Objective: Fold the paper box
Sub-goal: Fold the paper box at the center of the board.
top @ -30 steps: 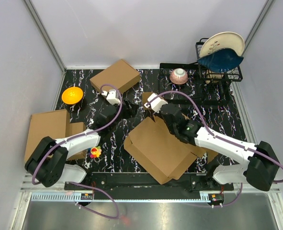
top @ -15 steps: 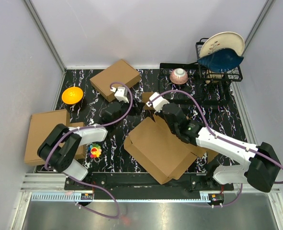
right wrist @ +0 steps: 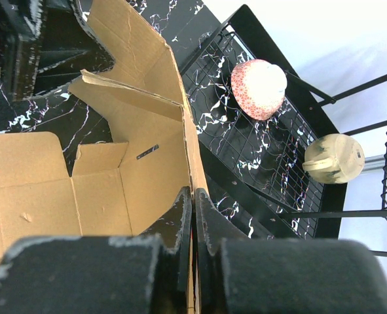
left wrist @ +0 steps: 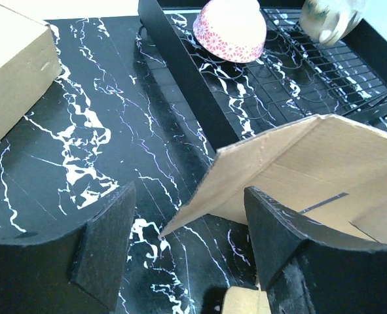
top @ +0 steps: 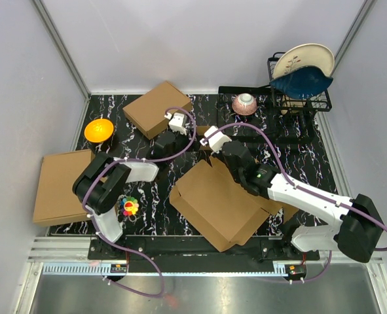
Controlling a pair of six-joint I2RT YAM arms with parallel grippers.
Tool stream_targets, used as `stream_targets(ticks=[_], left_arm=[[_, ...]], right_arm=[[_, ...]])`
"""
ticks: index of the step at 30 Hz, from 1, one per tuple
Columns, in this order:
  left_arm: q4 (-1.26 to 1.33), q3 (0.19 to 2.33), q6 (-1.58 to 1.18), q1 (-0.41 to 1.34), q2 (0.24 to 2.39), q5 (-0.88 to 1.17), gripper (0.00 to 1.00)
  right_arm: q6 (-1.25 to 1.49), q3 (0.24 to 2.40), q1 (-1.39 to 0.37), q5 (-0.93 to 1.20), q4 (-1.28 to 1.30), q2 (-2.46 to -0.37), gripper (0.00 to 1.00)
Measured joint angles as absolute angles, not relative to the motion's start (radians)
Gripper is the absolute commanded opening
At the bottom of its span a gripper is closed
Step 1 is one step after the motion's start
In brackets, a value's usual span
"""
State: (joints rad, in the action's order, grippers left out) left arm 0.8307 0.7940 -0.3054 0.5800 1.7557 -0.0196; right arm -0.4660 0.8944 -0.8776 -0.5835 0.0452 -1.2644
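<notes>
The marbled table [top: 147,216] carries the paper box [top: 222,206] just right of the left gripper [left wrist: 186,222], a smaller box [top: 155,108] just left, an orange bowl [top: 99,129], slab [top: 61,186] and toy [top: 130,207] farther left, and a dish rack [top: 291,127] farther right.

The right gripper [right wrist: 194,199] pinches a thin standing wall of the paper box [right wrist: 121,183] between its two black fingers [right wrist: 180,219]. The jaws are nearly together, with only cardboard in the gap. The box is brown and open, so you can see inside. One wall has a small dark slit [right wrist: 147,152]. A flap [right wrist: 124,91] bends over at the far end. Past it is a black table [right wrist: 42,111] with white lines. On a black wire rack [right wrist: 245,157] sit a pink spotty bowl [right wrist: 258,88], upside down, and a cream cup [right wrist: 334,159].
</notes>
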Motion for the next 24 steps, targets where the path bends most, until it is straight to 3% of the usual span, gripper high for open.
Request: stream_targets(ticks=[4,10,16,18,20,24], left_arm=[[0.805,0.844,-0.281,0.568,1.804,0.005,0.63],[0.802,0.858,-0.265,0.546,1.817,0.065,0.33],[0.836,0.832,-0.279,0.537,1.81,0.115,0.18],[0.842,0.817,-0.285,0.535,1.799,0.134,0.2],[0.841,0.807,-0.287,0.534,1.785,0.149,0.43],[0.864,0.796,-0.288,0.531,1.761,0.172,0.61]], right_arm=[[-0.466,0.894,-0.877,-0.584,0.043,-1.267,0.0],[-0.467,0.894,-0.877,-0.585,0.042,-1.268,0.0],[-0.467,0.894,-0.876,-0.585,0.041,-1.27,0.0],[-0.467,0.894,-0.876,-0.585,0.04,-1.27,0.0],[-0.467,0.894,-0.875,-0.585,0.04,-1.27,0.0],[-0.467,0.894,-0.874,-0.584,0.038,-1.27,0.0]])
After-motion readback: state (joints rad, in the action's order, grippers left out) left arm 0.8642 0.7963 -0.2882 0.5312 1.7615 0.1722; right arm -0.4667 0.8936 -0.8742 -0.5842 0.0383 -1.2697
